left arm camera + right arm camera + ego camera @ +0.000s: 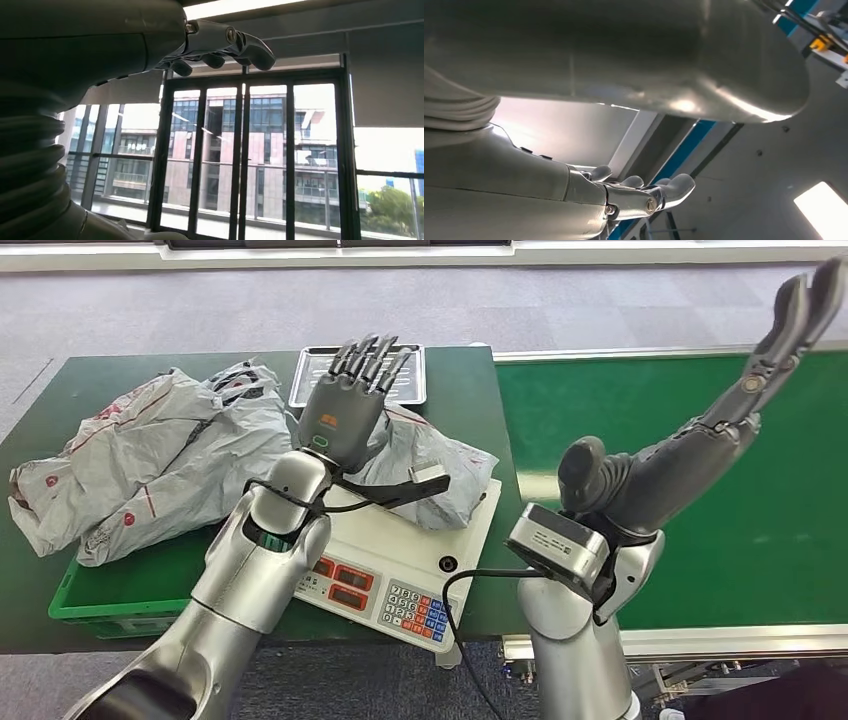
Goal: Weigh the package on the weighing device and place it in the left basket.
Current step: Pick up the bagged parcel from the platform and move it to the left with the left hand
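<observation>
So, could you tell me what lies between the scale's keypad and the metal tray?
In the head view, a grey package lies on the scale, between its keypad and the metal tray.

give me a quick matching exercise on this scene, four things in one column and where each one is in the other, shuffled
Things:
1. grey package
2. metal tray
3. pile of grey bags
4. right hand

Places:
A. over the green conveyor belt, raised and empty
B. in the green basket on the left
C. on the white scale
D. on the table behind the scale

Pairs: 1-C, 2-D, 3-B, 4-A
</observation>
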`<action>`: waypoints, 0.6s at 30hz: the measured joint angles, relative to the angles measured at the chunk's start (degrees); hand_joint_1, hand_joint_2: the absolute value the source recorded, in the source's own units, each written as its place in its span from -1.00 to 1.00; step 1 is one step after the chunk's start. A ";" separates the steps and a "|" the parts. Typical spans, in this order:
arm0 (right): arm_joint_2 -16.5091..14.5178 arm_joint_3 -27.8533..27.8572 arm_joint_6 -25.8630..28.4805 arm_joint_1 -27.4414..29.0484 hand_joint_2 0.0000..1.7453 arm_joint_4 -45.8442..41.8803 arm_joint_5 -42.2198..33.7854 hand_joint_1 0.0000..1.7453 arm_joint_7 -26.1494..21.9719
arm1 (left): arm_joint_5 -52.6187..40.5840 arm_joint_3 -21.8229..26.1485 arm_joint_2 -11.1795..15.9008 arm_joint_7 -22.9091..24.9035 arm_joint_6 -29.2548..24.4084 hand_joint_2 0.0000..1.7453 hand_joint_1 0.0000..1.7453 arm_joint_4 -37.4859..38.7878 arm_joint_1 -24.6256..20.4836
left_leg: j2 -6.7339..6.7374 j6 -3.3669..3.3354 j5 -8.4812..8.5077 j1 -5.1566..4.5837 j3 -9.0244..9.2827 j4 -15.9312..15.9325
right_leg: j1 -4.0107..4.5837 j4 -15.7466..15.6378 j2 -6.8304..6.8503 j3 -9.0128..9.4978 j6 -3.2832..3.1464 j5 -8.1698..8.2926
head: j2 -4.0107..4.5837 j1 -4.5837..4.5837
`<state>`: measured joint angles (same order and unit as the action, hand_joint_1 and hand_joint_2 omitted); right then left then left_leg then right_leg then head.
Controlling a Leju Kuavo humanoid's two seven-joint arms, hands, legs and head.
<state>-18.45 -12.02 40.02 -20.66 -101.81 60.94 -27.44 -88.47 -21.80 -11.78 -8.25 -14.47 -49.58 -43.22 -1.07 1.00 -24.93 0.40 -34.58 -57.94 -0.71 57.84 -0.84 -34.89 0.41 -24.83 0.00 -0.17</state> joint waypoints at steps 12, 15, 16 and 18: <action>0.02 -0.59 0.02 1.70 -1.00 0.00 1.46 -1.00 1.98 | -0.21 -10.72 0.46 -0.47 1.02 1.00 -1.00 22.56 -6.70 | 0.10 0.04 0.00 0.00 -0.02 0.06 | 0.07 0.01 -0.13 -0.07 -0.07 -0.05 | 0.00 0.00; 0.03 -0.84 0.02 1.73 -1.00 0.00 1.48 -1.00 1.97 | -0.20 -12.57 0.65 -1.15 1.53 1.00 -1.00 24.85 -6.85 | 0.09 0.04 0.00 0.00 -0.04 0.06 | 0.07 0.01 -0.13 -0.08 -0.08 -0.07 | 0.00 0.00; 0.04 -0.89 0.02 1.74 -1.00 0.00 1.48 -1.00 1.97 | -0.20 -12.94 0.70 -1.23 1.58 1.00 -1.00 25.35 -6.86 | 0.08 0.04 0.00 0.00 -0.05 0.06 | 0.07 0.01 -0.12 -0.08 -0.08 -0.07 | 0.00 0.00; 0.04 -0.92 0.02 1.74 -1.00 0.00 1.47 -1.00 1.97 | -0.20 -13.61 0.78 -1.57 2.00 1.00 -1.00 26.15 -6.91 | 0.08 0.04 0.00 0.00 -0.05 0.06 | 0.06 0.01 -0.12 -0.08 -0.08 -0.07 | 0.00 0.00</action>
<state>-18.40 -12.94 40.04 -18.92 -101.81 62.41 -25.47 -88.67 -35.40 -10.99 -9.81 -12.47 -23.43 -50.14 -0.99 1.04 -24.92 0.40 -34.63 -57.88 -0.64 57.85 -0.96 -34.97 0.33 -24.91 0.00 -0.17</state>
